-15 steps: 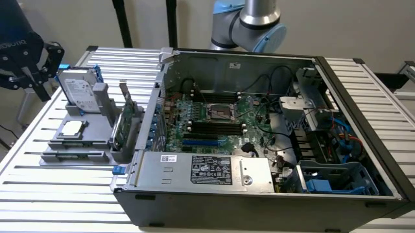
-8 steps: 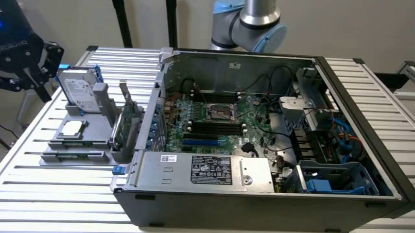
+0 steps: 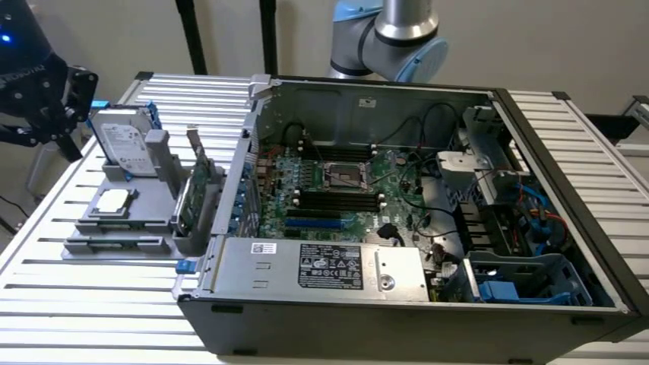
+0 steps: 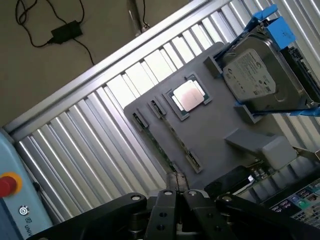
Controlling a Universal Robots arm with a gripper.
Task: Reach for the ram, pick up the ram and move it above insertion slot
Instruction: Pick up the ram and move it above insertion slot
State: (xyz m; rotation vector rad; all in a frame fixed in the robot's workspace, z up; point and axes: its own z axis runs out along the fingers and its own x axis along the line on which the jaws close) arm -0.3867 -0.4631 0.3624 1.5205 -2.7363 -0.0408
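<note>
The ram (image 4: 173,135) stands on edge in a clipped holder of the grey fixture tray (image 4: 220,125). It shows as a thin greenish strip beside the CPU. In the exterior view the ram (image 3: 114,242) lies along the tray's front. My gripper (image 4: 178,194) hovers over the tray's near edge, close to one end of the ram, shut with nothing between its black fingers. The gripper's dark body (image 3: 41,99) hangs at the exterior view's left, above the tray. The black memory slots (image 3: 335,199) lie on the motherboard inside the open case.
On the tray are a silver hard drive with blue rails (image 3: 127,141), a CPU (image 3: 112,201) and an upright green expansion card (image 3: 197,194). The case wall (image 3: 239,190) rises right beside the tray. A red emergency stop button (image 4: 7,184) sits beyond the slatted table's edge.
</note>
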